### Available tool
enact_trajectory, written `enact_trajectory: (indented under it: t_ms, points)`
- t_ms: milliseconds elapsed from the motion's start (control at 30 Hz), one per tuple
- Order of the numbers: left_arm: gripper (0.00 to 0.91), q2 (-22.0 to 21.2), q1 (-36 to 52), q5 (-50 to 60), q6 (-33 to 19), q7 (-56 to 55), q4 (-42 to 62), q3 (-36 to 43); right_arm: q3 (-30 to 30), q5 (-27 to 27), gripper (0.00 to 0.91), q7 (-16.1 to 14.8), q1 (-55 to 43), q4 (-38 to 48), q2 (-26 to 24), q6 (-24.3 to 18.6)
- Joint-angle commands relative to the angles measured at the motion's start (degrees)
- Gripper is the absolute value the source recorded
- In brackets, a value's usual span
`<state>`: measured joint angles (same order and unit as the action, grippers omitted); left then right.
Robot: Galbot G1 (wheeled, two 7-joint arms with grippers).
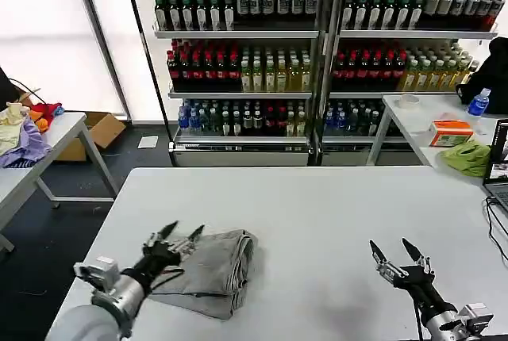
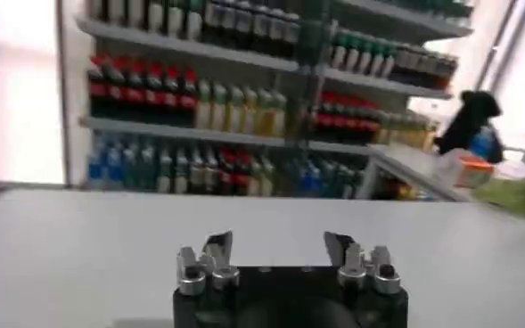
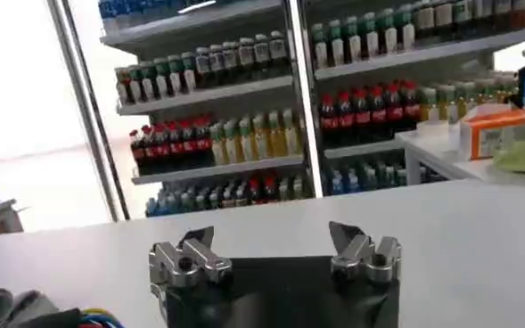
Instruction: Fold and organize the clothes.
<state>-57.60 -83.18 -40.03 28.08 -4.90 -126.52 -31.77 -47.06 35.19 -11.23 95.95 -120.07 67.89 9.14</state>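
Grey shirt [image 1: 208, 268] lies folded in a bundle on the white table [image 1: 317, 214], near front-left edge. Left gripper [image 1: 182, 238] sits just above its left edge, jaws wide apart, nothing held. Right gripper [image 1: 396, 255] is well apart to the right, also wide open & empty. Looks like fold's done; next prob. needs a grab on the bundle to place it.
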Motion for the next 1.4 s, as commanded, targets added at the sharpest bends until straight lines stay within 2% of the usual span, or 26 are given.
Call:
enact_trajectory:
  t_ms: [33, 133, 267, 533, 600, 633, 667, 700, 733, 933, 1200, 1300, 1400]
  points:
    - [0.907, -0.22, -4.2, 9.81, -2.29, 0.99, 12.55, -8.31, -0.28, 0.16, 0.907, -0.14, 0.85, 0.66, 0.34, -0.31]
    - [0.907, -5.36, -4.79, 16.62, -3.16, 0.5, 12.51, -2.17, -0.44, 0.46, 0.907, -0.25, 2.7, 0.42, 1.15, -0.74]
    - [0.907, -10.73, -3.31, 18.46, -3.58, -0.45, 15.23, 1.46, -1.07, 0.47, 0.907, -0.47, 4.11, -0.25, 1.24, -1.11]
    - [0.907, -12.11, -1.02, 19.18, -3.48, -1.01, 16.58, 4.28, -1.08, 0.53, 0.907, -0.54, 5.29, -0.64, 2.39, -1.51]
    - [0.725, -12.27, -0.94, 19.19, -3.75, -0.99, 17.56, 3.97, -1.08, 0.45, 0.907, -0.58, 5.54, -0.84, 2.54, -1.71]
    - [0.443, -12.2, -1.1, 19.1, -3.95, -0.95, 17.71, 3.88, -1.19, 0.52, 0.907, -0.54, 5.7, -0.99, 2.54, -1.75]
    - [0.292, -12.17, -1.24, 18.82, -4.19, -1.11, 17.74, 3.73, -1.26, 0.51, 0.907, -0.59, 5.72, -1.03, 2.51, -1.77]
    - [0.04, -11.96, -1.54, 18.43, -4.46, -1.12, 17.63, 3.59, -1.39, 0.52, 0.907, -0.66, 5.86, -1.04, 2.41, -1.89]
    - [0.0, -11.8, -1.89, 18.18, -4.71, -1.15, 17.48, 3.53, -1.41, 0.52, 0.907, -0.66, 5.9, -1.04, 2.35, -1.94]
    - [0.0, -12.83, -3.89, 14.79, -6.63, -1.23, 15.53, 3.19, -1.32, 0.5, 0.907, -0.65, 5.5, -1.15, 2.31, -2.01]
    - [0.0, -17.06, -2.6, 8.53, -9.48, -2.33, 15.38, 1.82, -1.42, 0.53, 0.907, -0.4, 4.9, -1.43, 2.14, -1.91]
    - [0.0, -18.73, -2.28, 6.2, -10.13, -2.08, 14.21, -0.58, -1.99, 0.78, 0.907, -0.34, 4.95, -1.56, 1.89, -1.88]
    - [0.0, -17.72, -2.57, 3.6, -10.15, -1.97, 12.83, -5.45, -2.41, 1.3, 0.907, -0.3, 5.0, -1.55, 1.58, -1.88]
